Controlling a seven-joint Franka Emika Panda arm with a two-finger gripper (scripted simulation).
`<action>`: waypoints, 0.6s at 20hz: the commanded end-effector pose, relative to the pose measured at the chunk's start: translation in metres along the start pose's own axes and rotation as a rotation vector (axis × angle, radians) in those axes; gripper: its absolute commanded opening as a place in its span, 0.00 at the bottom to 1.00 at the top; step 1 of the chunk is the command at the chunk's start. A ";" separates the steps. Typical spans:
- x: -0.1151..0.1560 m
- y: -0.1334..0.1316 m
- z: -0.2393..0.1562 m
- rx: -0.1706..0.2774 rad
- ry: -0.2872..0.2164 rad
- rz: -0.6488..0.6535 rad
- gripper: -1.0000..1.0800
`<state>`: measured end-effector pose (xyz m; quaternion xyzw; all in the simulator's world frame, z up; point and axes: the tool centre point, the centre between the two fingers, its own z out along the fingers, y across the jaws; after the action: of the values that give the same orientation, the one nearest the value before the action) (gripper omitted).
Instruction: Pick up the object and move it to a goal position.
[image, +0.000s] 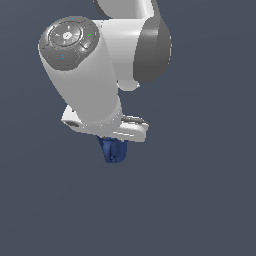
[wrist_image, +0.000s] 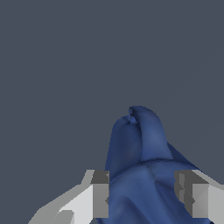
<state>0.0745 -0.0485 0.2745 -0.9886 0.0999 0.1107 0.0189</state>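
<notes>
Dark blue and faceted, the cup (wrist_image: 140, 175) sits between the open gripper (wrist_image: 144, 199) fingers (wrist_image: 99, 194), just below the white arm (image: 85, 85) left of the exterior view's centre.

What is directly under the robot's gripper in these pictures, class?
A dark blue cup sits under the gripper, between its two fingers. The exterior view shows only its lower part; the arm covers the rest. What lies beneath the cup cannot be seen.
</notes>
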 end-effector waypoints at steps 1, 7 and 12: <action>0.008 0.002 0.003 0.003 -0.013 0.015 0.62; 0.024 0.008 0.013 0.009 -0.042 0.049 0.62; 0.034 0.013 0.023 0.014 -0.067 0.075 0.62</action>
<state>0.0976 -0.0644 0.2481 -0.9809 0.1333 0.1398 0.0242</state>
